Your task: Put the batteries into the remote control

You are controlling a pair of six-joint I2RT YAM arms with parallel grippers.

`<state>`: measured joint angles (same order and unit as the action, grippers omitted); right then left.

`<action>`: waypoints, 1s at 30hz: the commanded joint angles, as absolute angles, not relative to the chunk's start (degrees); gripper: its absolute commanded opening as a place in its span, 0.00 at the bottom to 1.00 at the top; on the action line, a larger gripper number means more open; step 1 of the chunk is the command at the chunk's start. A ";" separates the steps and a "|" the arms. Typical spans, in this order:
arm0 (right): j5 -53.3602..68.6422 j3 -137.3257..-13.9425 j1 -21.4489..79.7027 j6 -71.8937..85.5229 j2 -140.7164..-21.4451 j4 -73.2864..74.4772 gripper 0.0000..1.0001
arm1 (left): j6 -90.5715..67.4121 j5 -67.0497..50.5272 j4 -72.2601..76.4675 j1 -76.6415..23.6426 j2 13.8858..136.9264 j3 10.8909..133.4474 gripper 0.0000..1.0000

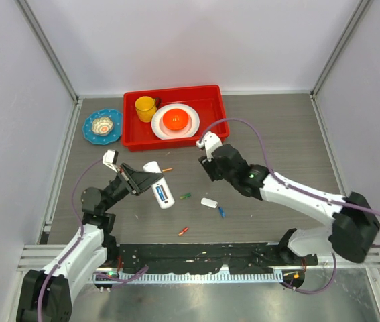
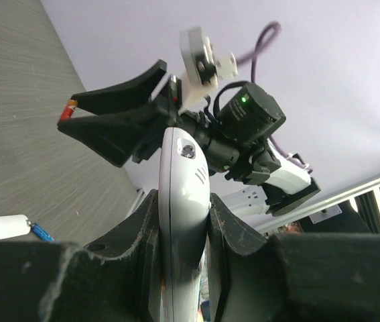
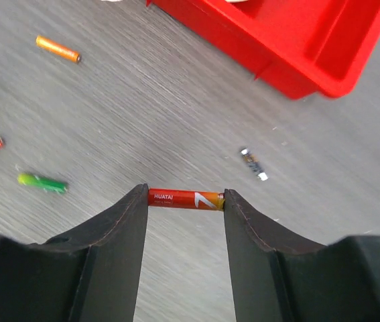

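Observation:
My left gripper (image 2: 181, 201) is shut on the white remote control (image 2: 184, 176), which stands up between its fingers. From above, the remote control (image 1: 161, 190) hangs tilted over the table at the left gripper (image 1: 149, 182), with a blue patch on its upper face. My right gripper (image 3: 185, 199) is shut on a red-orange battery (image 3: 176, 198), pinched end to end between the fingertips above the table. The right gripper (image 1: 205, 172) sits a short way right of the remote. Loose batteries lie on the table: orange (image 1: 167, 170), green (image 1: 185, 196), red (image 1: 183, 231) and blue (image 1: 221, 212).
A white cover piece (image 1: 209, 202) lies next to the blue battery. A red tray (image 1: 131, 134) at the back holds a yellow cup (image 1: 145, 107) and an orange bowl on a white plate (image 1: 163, 129). A blue plate (image 1: 90, 131) sits left of it. A small dark bit (image 3: 253, 164) lies near the tray.

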<state>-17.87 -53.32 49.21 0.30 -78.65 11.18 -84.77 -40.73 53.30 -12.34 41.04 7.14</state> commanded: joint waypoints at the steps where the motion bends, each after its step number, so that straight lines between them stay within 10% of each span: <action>1: -14.74 -49.03 49.75 -23.98 -74.44 5.44 0.01 | -88.33 -42.19 63.01 -12.22 41.83 7.91 0.00; 11: -14.41 -51.50 47.64 -22.96 -76.20 8.35 0.01 | -88.77 -42.37 62.23 -12.22 38.85 6.77 0.00; 30: -41.57 -57.38 44.03 77.06 -84.37 27.59 0.01 | -85.08 -35.17 60.29 -12.39 39.03 2.90 0.01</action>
